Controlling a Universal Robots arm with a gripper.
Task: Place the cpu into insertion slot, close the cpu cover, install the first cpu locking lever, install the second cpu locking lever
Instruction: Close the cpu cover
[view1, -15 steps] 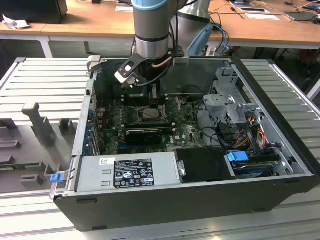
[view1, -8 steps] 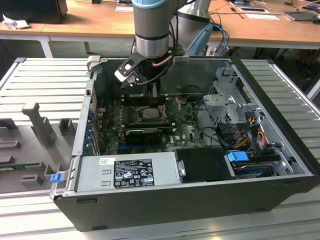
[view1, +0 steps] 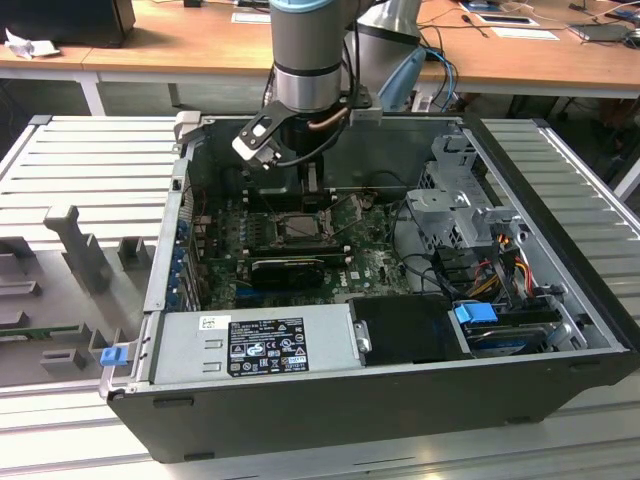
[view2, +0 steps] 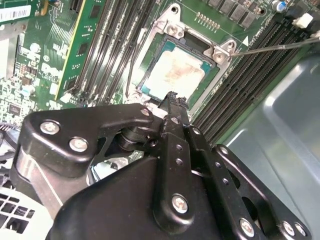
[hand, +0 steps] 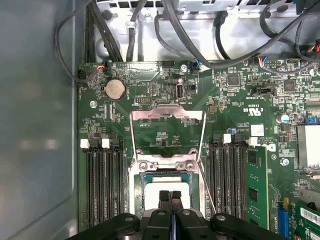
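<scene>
- Your gripper (hand: 170, 194): fingers are pressing together, gripping nothing; tips are hovering above the cpu
- cpu (view2: 175, 75): is lying seated in the insertion slot (hand: 136, 185) on the green motherboard (hand: 235, 115)
- cpu cover (hand: 167, 116): is lying flipped open beside the slot, leaving the chip exposed to you

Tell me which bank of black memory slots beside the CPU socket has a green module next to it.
The far bank, on the side away from the grey case wall: a green module stands right beside it. The wall-side bank has none.
</scene>
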